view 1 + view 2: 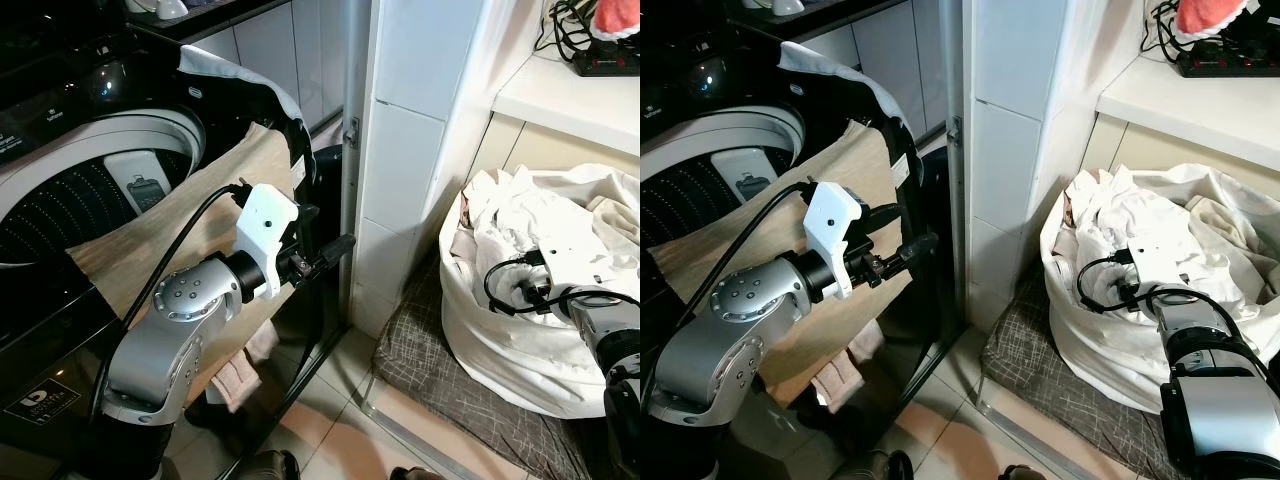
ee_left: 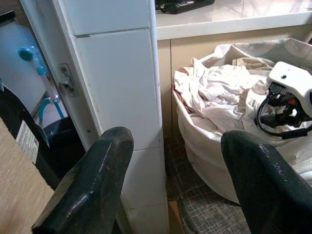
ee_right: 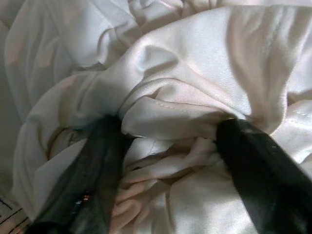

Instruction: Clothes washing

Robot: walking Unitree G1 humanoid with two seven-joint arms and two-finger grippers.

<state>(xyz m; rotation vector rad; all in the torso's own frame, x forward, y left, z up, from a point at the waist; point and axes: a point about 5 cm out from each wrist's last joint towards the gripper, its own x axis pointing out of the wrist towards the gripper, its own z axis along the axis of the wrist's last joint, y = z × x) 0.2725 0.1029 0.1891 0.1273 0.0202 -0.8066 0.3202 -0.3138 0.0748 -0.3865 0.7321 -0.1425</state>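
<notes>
Right gripper (image 3: 168,146) fingers (image 3: 92,180) spread, sunk into white laundry (image 3: 195,78).

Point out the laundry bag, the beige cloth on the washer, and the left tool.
laundry bag (image 1: 500,345): left eye view, its white front wall.
beige cloth (image 1: 215,215): left eye view, the flat middle part.
left tool (image 1: 902,232): right eye view, between its fingertips.

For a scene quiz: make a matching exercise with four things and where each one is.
Things:
1. beige cloth
2. right gripper
3. left gripper
4. power strip

Places:
A. on the white shelf
B. draped over the washing machine rim
C. open in the air, beside the tiled pillar
D. pushed into the white laundry in the bag

Pairs: 1-B, 2-D, 3-C, 4-A
</notes>
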